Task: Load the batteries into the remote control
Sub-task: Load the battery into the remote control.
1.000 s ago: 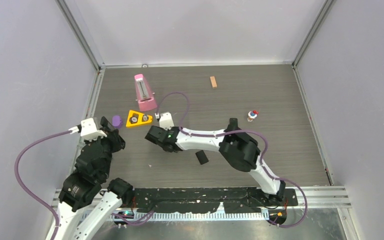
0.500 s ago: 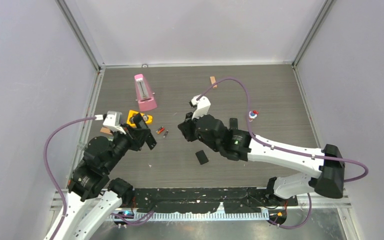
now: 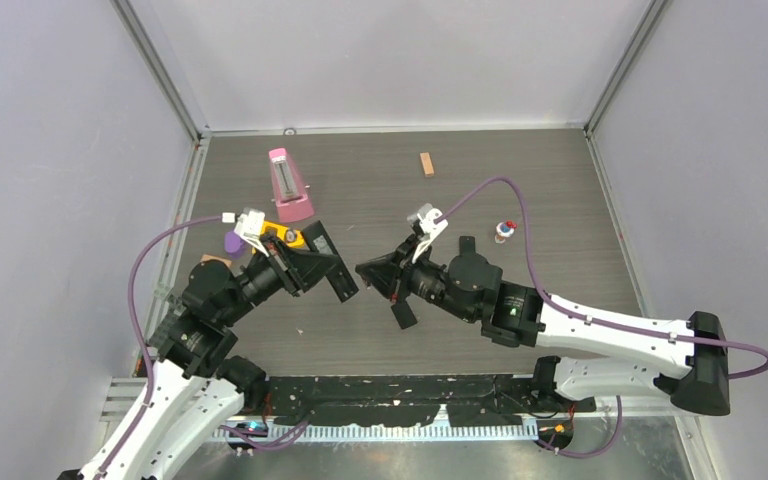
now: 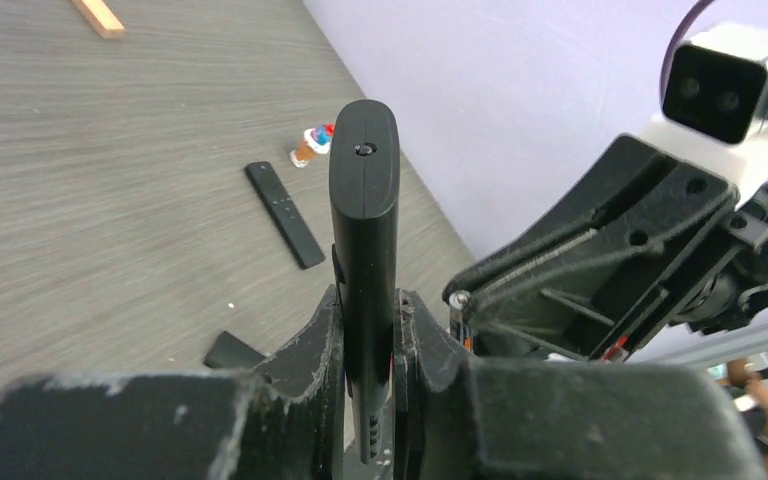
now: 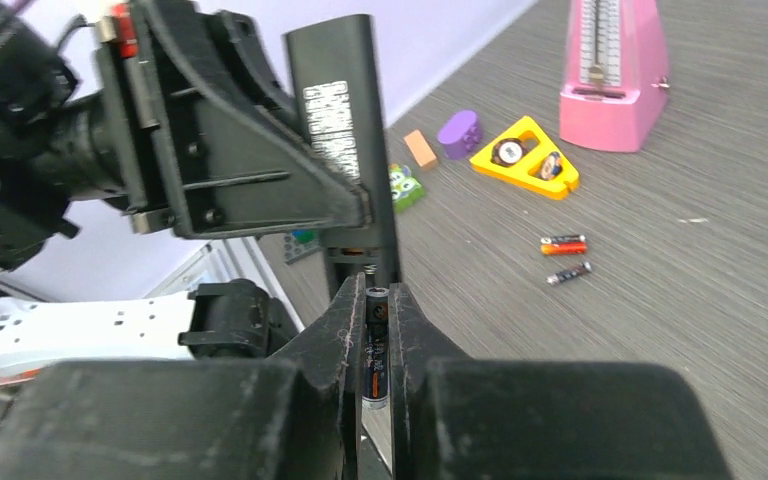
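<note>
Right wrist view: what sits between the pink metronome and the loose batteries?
Between the metronome and the batteries lies, roughly in line, a yellow triangular piece, shown in the right wrist view.

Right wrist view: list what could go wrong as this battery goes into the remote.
1. The battery is pinched only between the narrow tips of the right gripper. If it meets the remote control off line, it may twist or slip out.
2. The left gripper clamps the remote control near its middle, but a firm push could tilt it in the grip.
</note>
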Motion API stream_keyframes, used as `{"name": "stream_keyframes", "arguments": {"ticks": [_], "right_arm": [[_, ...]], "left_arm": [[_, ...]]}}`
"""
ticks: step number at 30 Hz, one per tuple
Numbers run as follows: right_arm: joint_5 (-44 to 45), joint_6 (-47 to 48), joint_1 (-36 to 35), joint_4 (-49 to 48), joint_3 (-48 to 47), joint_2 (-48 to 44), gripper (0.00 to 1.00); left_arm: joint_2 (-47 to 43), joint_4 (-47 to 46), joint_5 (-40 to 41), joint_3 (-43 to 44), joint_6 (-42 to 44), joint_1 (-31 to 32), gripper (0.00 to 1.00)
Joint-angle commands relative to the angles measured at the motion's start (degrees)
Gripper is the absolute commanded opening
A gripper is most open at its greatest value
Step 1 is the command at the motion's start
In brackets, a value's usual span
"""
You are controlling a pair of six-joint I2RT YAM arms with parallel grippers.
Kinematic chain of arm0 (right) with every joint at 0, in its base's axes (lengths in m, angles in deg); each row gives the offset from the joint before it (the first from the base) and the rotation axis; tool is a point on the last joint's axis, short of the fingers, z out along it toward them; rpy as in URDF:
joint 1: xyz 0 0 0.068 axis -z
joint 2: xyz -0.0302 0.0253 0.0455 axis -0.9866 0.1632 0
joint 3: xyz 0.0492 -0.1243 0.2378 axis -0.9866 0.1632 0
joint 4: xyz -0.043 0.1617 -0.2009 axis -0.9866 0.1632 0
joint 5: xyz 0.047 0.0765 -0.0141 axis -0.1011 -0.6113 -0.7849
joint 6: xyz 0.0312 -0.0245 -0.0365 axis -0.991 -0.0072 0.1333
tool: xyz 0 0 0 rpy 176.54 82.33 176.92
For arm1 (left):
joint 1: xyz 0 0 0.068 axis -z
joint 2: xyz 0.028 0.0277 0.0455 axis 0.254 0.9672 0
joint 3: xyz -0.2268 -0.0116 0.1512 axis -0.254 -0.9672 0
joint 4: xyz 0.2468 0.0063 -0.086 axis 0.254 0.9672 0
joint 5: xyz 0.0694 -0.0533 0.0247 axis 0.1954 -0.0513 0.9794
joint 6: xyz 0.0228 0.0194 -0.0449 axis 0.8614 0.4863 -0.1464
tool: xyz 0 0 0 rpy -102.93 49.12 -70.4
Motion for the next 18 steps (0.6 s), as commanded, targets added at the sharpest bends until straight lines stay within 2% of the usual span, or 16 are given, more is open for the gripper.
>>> {"name": "stream_keyframes", "arguments": {"ticks": [1, 8, 18], "right_arm": [[-0.4, 2.2, -2.6, -9.2, 1.4, -2.7, 0.05], [2.3, 5.6, -6.1, -12.4, 0.6, -1.8, 0.05], [6.3, 8.7, -7.8, -15.3, -1.0, 1.7, 0.05]], "left_arm": [[1.3, -5.4, -1.9, 1.2, -9.0, -0.1, 0.0], [1.8, -6.5, -2.9, 0.8, -16.5, -0.1, 0.0], [-0.8, -6.8, -2.3, -0.3, -18.7, -0.1, 0.0]]}}
